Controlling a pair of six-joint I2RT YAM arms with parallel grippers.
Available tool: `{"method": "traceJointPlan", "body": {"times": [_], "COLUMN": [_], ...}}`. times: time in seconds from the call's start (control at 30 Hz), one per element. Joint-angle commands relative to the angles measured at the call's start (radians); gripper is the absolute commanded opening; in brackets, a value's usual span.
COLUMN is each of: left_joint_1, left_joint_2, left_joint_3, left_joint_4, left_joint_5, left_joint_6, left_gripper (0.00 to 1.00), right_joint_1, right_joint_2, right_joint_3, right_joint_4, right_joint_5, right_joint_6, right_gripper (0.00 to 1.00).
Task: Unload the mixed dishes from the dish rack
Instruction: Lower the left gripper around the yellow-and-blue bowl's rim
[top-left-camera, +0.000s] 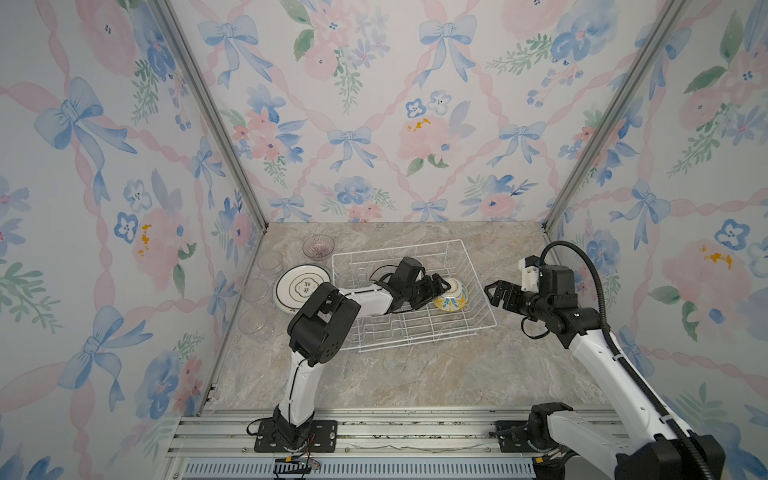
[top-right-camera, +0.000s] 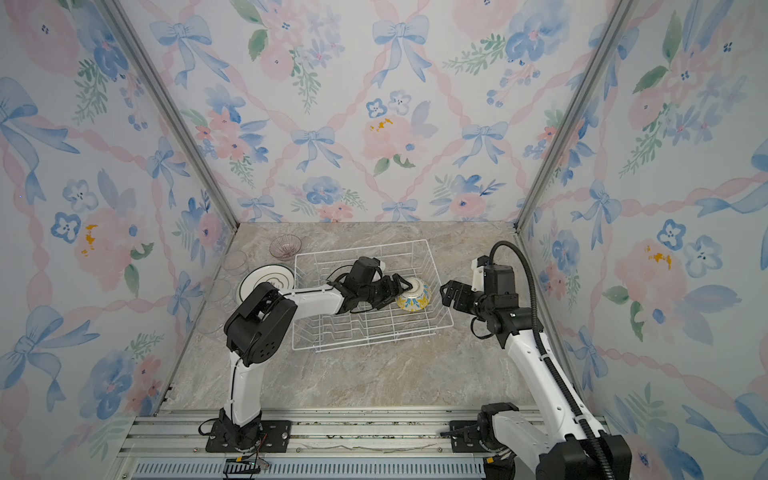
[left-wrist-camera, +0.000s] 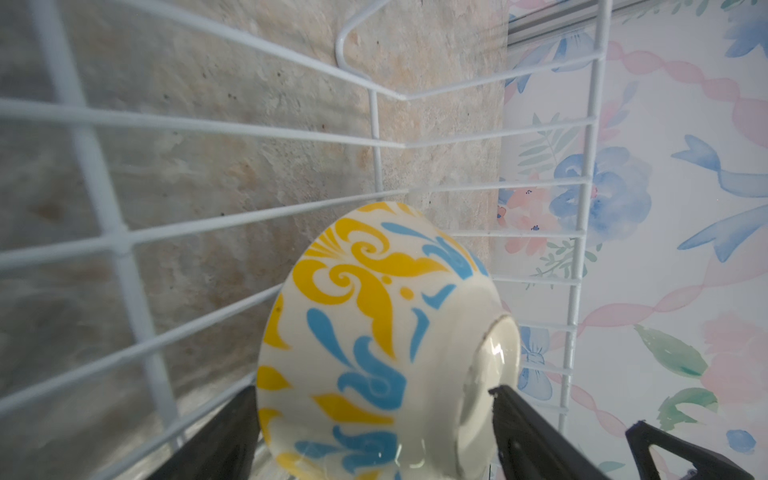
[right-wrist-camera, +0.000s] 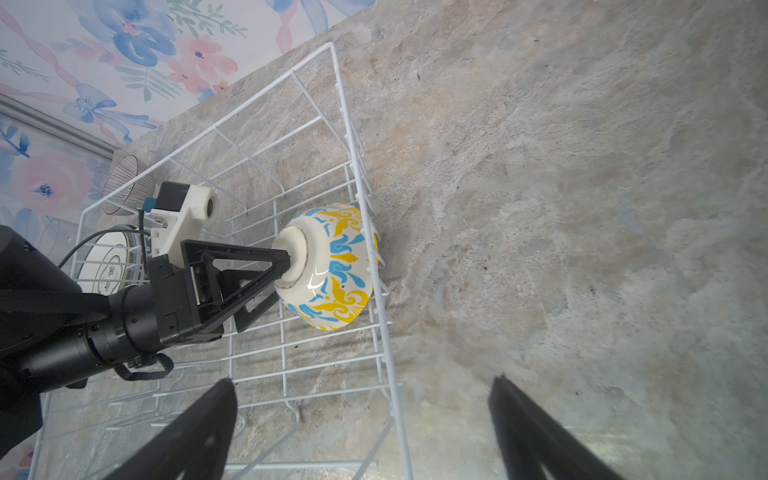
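Note:
Inside the white wire dish rack (top-left-camera: 374, 249), against its right wall, a yellow-blue floral bowl (top-left-camera: 451, 295) lies tipped on its side. My left gripper (top-left-camera: 440, 291) is open around it, jaws set wide. In the left wrist view one finger (left-wrist-camera: 523, 432) is at the bowl's (left-wrist-camera: 374, 332) foot and the other meets its rim. My right gripper (top-left-camera: 492, 296) hovers open just outside the rack's right side with nothing between its fingers (right-wrist-camera: 208, 419). White plates (top-left-camera: 303, 286) with dark rims, a grey-striped bowl (top-left-camera: 318, 246) and three clear glasses (top-left-camera: 257, 289) stand on the counter left of the rack.
The rack's open wire floor shows in its near half. The left wall stands close behind the glasses. Marble counter (top-left-camera: 415, 374) stretches in front of the rack and to its right, under my right arm.

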Motion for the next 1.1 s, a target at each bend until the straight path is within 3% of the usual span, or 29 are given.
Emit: {"method": "traceJointPlan", "body": {"times": [0.0,0.73,1.07], "left_joint_1": [-0.043,-0.046,-0.052], "left_joint_2": [0.049,-0.105,-0.079], "left_joint_3": [0.007,-0.133,-0.143], "left_joint_4": [-0.032,0.159,0.274], "left_joint_5": [0.048,-0.006,-0.020], "left_joint_6": [-0.027,-0.116,-0.169], "left_gripper": [0.88,0.80,0.76], "right_joint_1": [-0.009,-0.013,-0.013], "right_joint_2": [-0.013,0.001,0.004], "right_joint_3": [-0.015,-0.031,-0.029], "right_joint_4": [-0.012,0.009,0.008], "right_joint_5": [-0.003,-0.014,-0.020], "right_joint_6": [-0.005,0.000,0.001], "right_gripper": [0.97,0.97,0.97]}}
